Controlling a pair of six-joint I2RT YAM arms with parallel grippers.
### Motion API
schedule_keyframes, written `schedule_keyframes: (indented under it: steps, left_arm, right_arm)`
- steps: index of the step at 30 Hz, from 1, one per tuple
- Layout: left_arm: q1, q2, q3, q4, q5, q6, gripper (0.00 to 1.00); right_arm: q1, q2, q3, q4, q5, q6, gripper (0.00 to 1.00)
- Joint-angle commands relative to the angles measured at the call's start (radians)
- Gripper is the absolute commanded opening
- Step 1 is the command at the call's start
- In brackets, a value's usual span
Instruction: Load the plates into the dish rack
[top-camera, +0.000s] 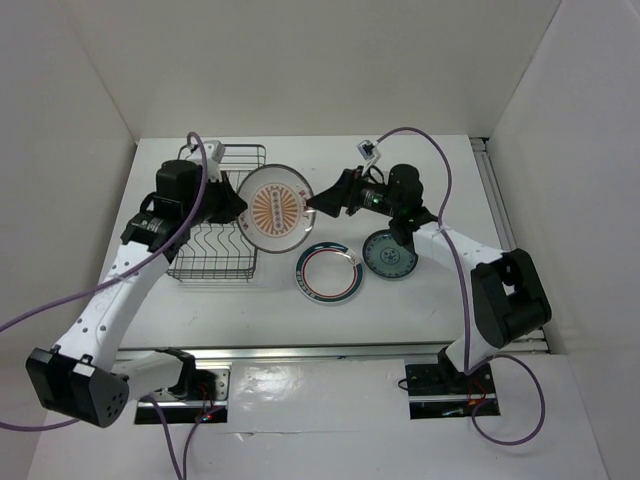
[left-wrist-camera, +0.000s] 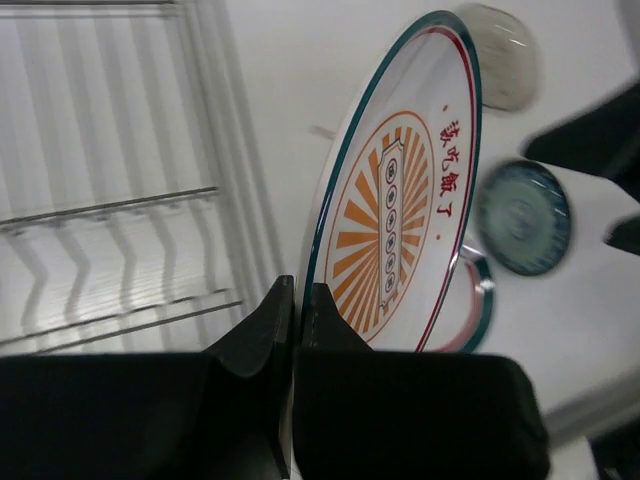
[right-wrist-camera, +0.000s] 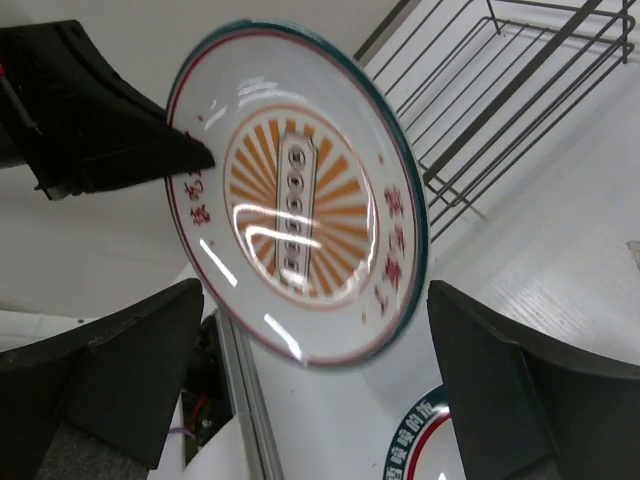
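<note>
— Left gripper (left-wrist-camera: 297, 300) status?
— Pinched shut on rack-side rim of orange-centred plate (top-camera: 277, 207); plate held tilted on edge, apparently clear of table (top-camera: 420, 320), patterned face toward right gripper (top-camera: 318, 203).
— Right gripper?
— Spread wide at opposite rim, gripping nothing.
— Bearing to dish rack (top-camera: 212, 262)?
— Immediately left of plate; long axis running near-to-far, wavy divider (top-camera: 215, 240) along floor. Closer to left arm (top-camera: 110, 300).
— Plate appearance?
— White, glossy; teal-and-red edge lines, orange sunburst centre, red characters.
— Others?
— Flat on table, right of rack: red-and-teal ringed plate (top-camera: 329, 273), blue-green plate (top-camera: 389, 255).
</note>
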Motion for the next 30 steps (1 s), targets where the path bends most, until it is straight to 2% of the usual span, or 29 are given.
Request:
schedule_keyframes:
  steps: [1,4,5,9,11,13,17,20,23,30]
  left_arm:
    - [0.006,-0.142,0.059,0.006,-0.417,0.089,0.00]
    - [0.006,-0.200,0.049,0.035,-0.700,0.146,0.00]
    - [0.006,-0.211,0.032,0.059,-0.824,0.216,0.00]
    - [0.006,-0.220,0.009,0.124,-0.980,0.302,0.00]
    - [0.006,-0.220,-0.026,0.145,-0.980,0.334,0.00]
    - [0.018,-0.242,-0.065,0.235,-1.005,0.422,0.00]
    - [0.066,-0.321,-0.245,0.453,-1.023,0.583,0.00]
    - [0.075,-0.355,-0.322,0.547,-0.996,0.620,0.00]
    - [0.075,-0.366,-0.378,0.576,-0.973,0.620,0.00]
    - [0.075,-0.357,-0.389,0.565,-0.920,0.578,0.00]
  right_arm:
    - [0.019,-0.038,0.012,-0.023,0.051,-0.070,1.00]
    - [0.020,-0.072,0.001,-0.113,0.097,-0.122,1.00]
    - [0.020,-0.072,0.001,-0.126,0.106,-0.133,1.00]
    - [0.020,-0.072,-0.010,-0.175,0.097,-0.167,1.00]
    - [0.020,-0.072,-0.010,-0.195,0.088,-0.176,1.00]
    - [0.020,-0.072,-0.010,-0.195,0.088,-0.176,1.00]
    - [0.038,-0.053,-0.021,-0.178,0.078,-0.167,1.00]
    - [0.038,-0.032,0.001,-0.178,0.069,-0.158,1.00]
    - [0.038,-0.023,0.010,-0.187,0.059,-0.158,1.00]
    - [0.047,-0.033,0.001,-0.187,0.068,-0.158,1.00]
